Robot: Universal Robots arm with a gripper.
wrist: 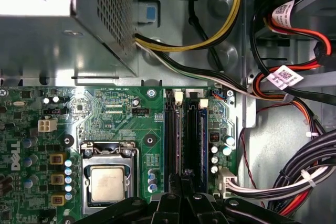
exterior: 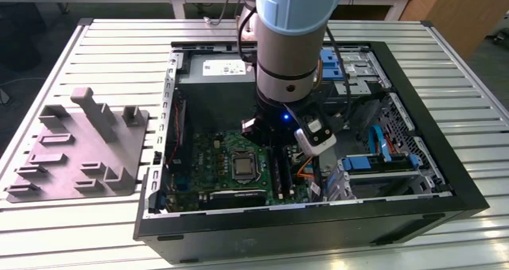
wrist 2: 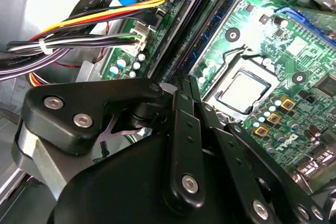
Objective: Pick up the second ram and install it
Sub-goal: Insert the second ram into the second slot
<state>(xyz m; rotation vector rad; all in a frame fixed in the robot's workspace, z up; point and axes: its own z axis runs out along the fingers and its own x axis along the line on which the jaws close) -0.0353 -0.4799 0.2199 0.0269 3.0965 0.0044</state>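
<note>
Now, gripper (wrist: 181, 192): black fingers drawn close together, pinching the top edge of the second ram (wrist: 182, 145).
Second ram: thin dark stick standing upright in a black slot on the motherboard (wrist: 105, 108) — just beside the processor socket (wrist: 107, 182).
Room around: power supply box (wrist: 63, 19) on one side, bundled cables (wrist: 294, 177) on the other — computer case (exterior: 445, 186) walls enclose the arm.

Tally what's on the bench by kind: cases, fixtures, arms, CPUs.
Computer case: 1
Grey fixture: 1
Robot arm: 1
Processor: 1
Total: 4
</note>
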